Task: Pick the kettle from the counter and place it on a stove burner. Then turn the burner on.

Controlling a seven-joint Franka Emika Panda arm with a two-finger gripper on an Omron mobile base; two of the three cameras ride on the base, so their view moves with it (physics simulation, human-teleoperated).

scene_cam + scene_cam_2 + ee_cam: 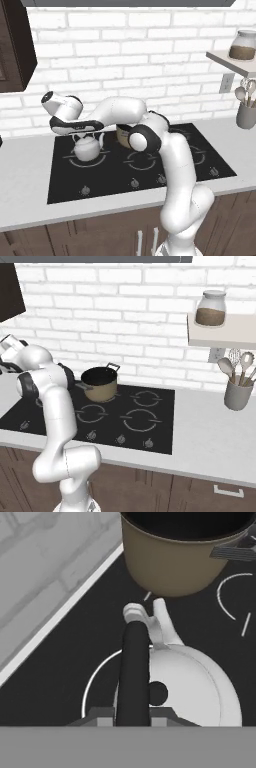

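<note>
Black glass cooktop [150,172] set into the counter [25,200]. Kettle [87,148] over the ring of the stove burner [102,160] near the cooktop's left edge, tan pot [175,559] just behind. Gripper [134,714] clenched on the kettle's handle. Best lowered straight, centred on the ring, spout kept off the pot, then released.

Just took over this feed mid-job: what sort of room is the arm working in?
A home-style kitchen, rendered. A black glass cooktop set in a pale counter, a tan pot, a kettle on a burner ring, and a utensil crock by the brick wall.
</note>
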